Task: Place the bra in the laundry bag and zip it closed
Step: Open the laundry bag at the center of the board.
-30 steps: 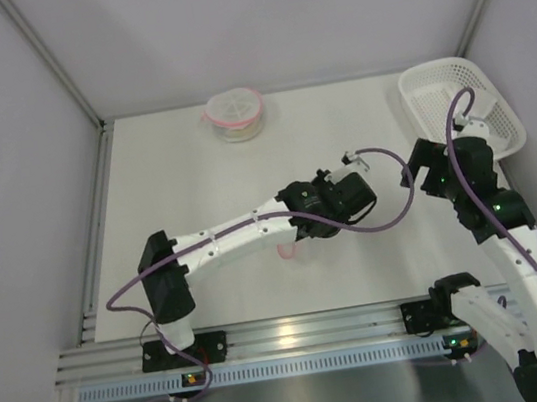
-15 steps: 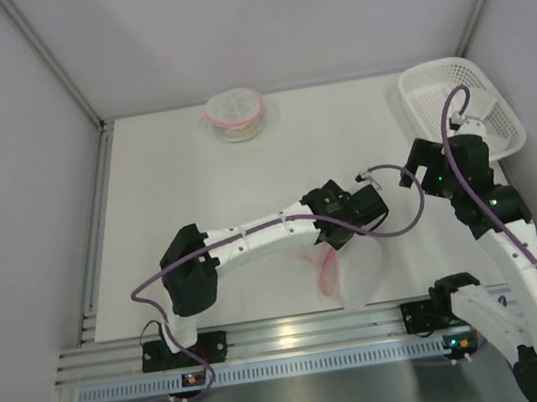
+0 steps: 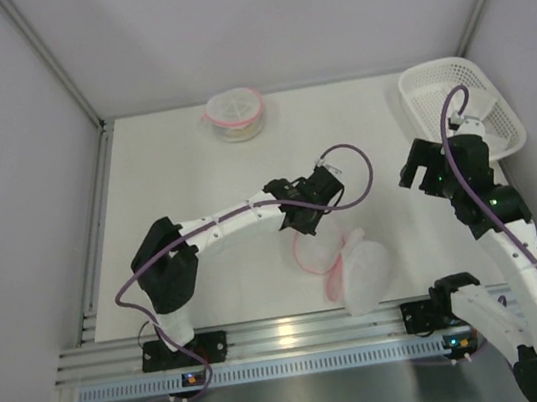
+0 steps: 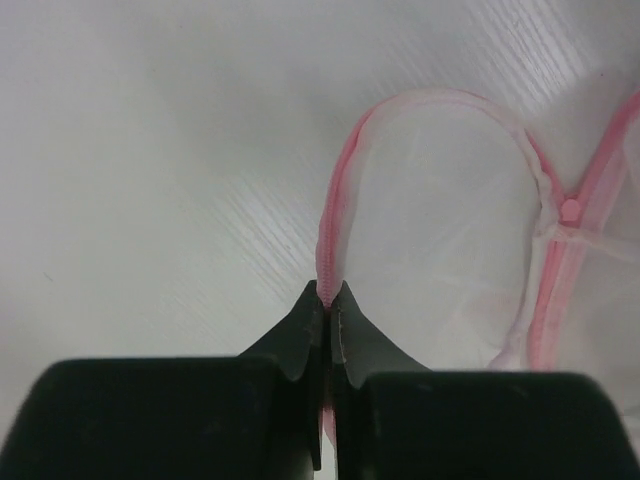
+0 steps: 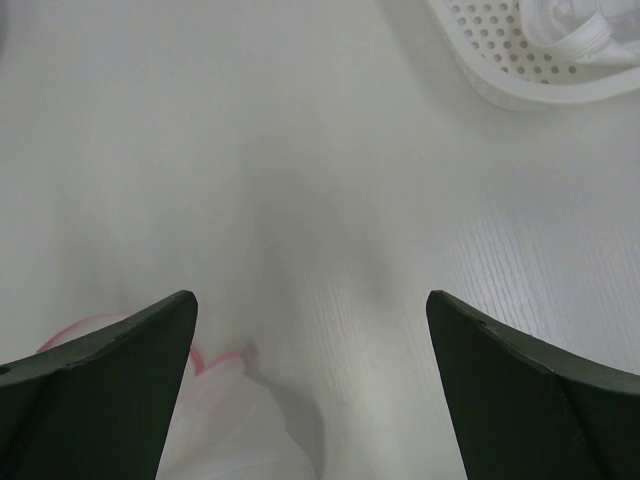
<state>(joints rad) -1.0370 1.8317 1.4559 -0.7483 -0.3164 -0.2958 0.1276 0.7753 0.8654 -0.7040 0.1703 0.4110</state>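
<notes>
Left fingers (image 4: 298, 345) have re-pinched the laundry bag (image 3: 365, 272) by its pink rim (image 4: 335, 200); your right fingers (image 5: 520, 370) gape empty. Its mouth now lies open; bra (image 5: 570, 25) waits in the basket (image 5: 500, 60).

No words, numbers, labels or signs can be read anywhere, not on the laundry bag (image 3: 365, 272), the white basket (image 3: 427, 96) or the table (image 3: 174, 175).

Cropped by right wrist view's top edge: white basket (image 5: 500, 45) at far right corner of the table (image 3: 193, 172), white fabric (image 5: 575, 25) inside too partial to identify. Cropped at left wrist view's right edge: laundry bag (image 4: 450, 250).
</notes>
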